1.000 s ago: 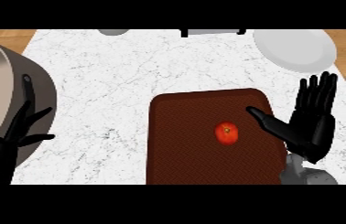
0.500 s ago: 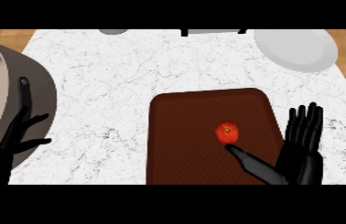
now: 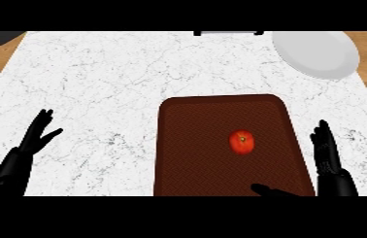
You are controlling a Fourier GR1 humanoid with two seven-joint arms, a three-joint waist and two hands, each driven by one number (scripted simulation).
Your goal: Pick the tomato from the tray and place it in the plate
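Red tomato [image 3: 242, 142] lying unheld right of centre on brown tray [image 3: 193, 135], white plate [image 3: 315, 53] bare at surface's far right corner, right robot hand [image 3: 331, 165] and left robot hand [image 3: 32, 140] open-fingered: pick and placement outstanding.

Left hand [image 3: 32, 140] black; right hand [image 3: 329, 159] black

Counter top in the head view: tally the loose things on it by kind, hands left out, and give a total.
Tomato: 1
Tray: 1
Plate: 1
Total: 3
A dark object at the far edge is cut off and cannot be identified, so it is not counted.
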